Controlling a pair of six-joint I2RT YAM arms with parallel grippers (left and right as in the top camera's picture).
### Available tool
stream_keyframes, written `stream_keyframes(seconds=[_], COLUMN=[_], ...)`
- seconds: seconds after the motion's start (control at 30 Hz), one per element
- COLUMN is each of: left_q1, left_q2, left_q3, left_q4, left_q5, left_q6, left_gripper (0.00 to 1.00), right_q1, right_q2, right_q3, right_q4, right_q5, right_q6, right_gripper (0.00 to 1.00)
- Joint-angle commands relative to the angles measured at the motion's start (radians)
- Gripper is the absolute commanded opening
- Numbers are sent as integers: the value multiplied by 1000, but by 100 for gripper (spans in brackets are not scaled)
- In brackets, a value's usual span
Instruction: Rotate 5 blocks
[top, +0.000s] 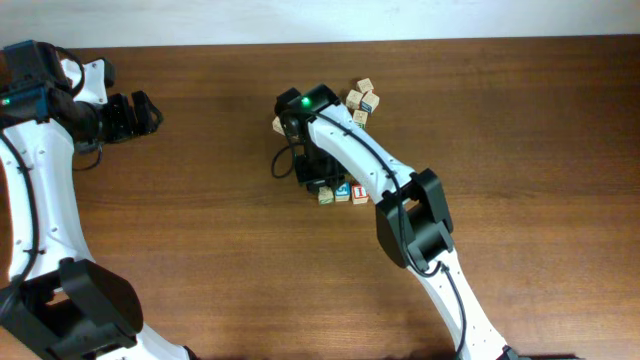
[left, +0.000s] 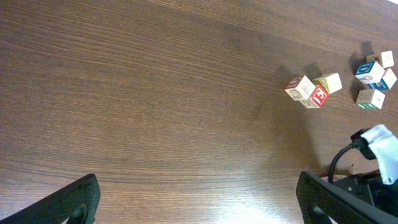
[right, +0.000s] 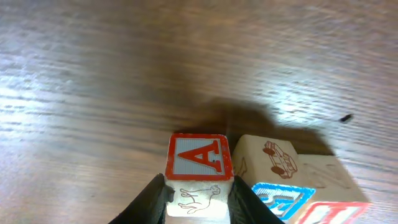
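**Right pincer**: set narrow and lowered to the counter near its centre. In the right wrist view, both fingers bear against opposite sides of the red-A block, which sits with its animal drawing up.

**Row of blocks**: lies near the centre of the counter, roughly parallel to the near edge. The overhead view shows all three of its cubes. In the right wrist view, the red-A block forms one end of the row and touches a pale car-drawing block. Beyond these is a red-marked block, partly cut off by the frame edge.

**Left pincer**: jaws wide, holding nothing. It is above bare counter toward the far left corner, well apart from the row.

**Cluster of blocks**: sits between the row and the far edge, apart from the row.
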Motion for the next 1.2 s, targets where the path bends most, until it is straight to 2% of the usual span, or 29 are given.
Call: stream_keyframes(seconds=[0.0, 0.27, 0.4, 0.7, 0.83, 1.0, 1.17], left_q1=[-3, -3, -3, -3, -3, -3, -3], left_q2=[1, 1, 1, 1, 1, 1, 1], left_q3=[22, 22, 22, 22, 22, 22, 22], left_q4=[-2, -2, -2, -2, -2, -2, -2], left_q5=[10, 10, 11, 11, 11, 11, 11], left_q6=[-10, -10, -10, -10, -10, -10, -10], left_gripper=[99, 99, 99, 99, 99, 99, 99], right_q1=[-27, -38, -50, -100, -107, -139, -204], right_q2=[29, 29, 27, 27, 27, 28, 28], right_q3=[-16, -14, 1, 185, 245, 214, 207], right_q4=[6, -2, -2, 0, 130, 252, 273], right_q5=[45, -4, -6, -28, 53, 214, 239], right_q6=[6, 6, 6, -21, -53, 72, 122], right_gripper=[30, 30, 49, 50, 49, 50, 50])
